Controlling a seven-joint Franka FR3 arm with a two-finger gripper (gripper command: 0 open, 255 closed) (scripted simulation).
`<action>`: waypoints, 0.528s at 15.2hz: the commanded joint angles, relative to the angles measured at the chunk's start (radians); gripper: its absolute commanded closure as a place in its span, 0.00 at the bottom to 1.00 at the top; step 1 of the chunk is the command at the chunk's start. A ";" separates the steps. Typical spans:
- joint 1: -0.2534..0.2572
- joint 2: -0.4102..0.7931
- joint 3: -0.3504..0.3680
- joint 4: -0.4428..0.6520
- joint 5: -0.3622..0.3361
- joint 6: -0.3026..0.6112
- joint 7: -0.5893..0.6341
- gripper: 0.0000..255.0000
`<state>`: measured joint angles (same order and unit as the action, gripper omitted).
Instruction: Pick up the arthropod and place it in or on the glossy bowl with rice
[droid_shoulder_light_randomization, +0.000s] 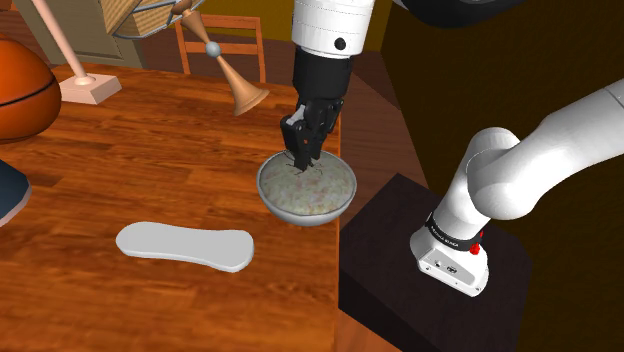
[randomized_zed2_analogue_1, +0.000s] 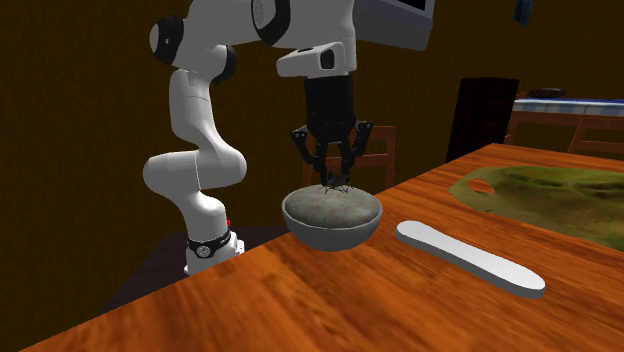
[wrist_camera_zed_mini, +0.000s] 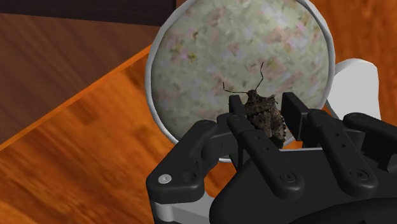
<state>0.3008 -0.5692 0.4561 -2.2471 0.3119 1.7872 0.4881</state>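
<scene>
A brown, speckled bug (wrist_camera_zed_mini: 264, 116) with long feelers sits between my gripper's (wrist_camera_zed_mini: 264, 113) two black fingers, which clasp its sides. In the shoulder view the gripper (droid_shoulder_light_randomization: 305, 160) points straight down over the middle of the glossy grey bowl (droid_shoulder_light_randomization: 272, 198) of speckled rice, near the table's edge by the stand. Seen from the second exterior view, the bug (randomized_zed2_analogue_1: 335, 184) hangs just at the rice surface, under the gripper (randomized_zed2_analogue_1: 335, 176), inside the bowl (randomized_zed2_analogue_1: 330, 234). The bowl's pale rim (wrist_camera_zed_mini: 153, 83) lies right below the fingers.
A flat white oblong piece (droid_shoulder_light_randomization: 185, 246) (randomized_zed2_analogue_1: 470, 258) lies on the wooden table beside the bowl. Farther back stand a basketball (droid_shoulder_light_randomization: 20, 90), a wooden base (droid_shoulder_light_randomization: 90, 88), a horn (droid_shoulder_light_randomization: 235, 85) and a chair (droid_shoulder_light_randomization: 220, 40). The table edge runs close to the bowl, facing the dark stand (droid_shoulder_light_randomization: 400, 230).
</scene>
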 joint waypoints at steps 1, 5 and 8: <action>0.000 0.000 0.000 0.000 0.000 0.000 0.000 1.00; 0.000 0.000 0.000 0.000 0.000 0.000 0.000 0.00; 0.000 0.000 0.000 0.000 0.000 0.000 0.000 0.00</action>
<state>0.3008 -0.5692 0.4561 -2.2472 0.3119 1.7873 0.4881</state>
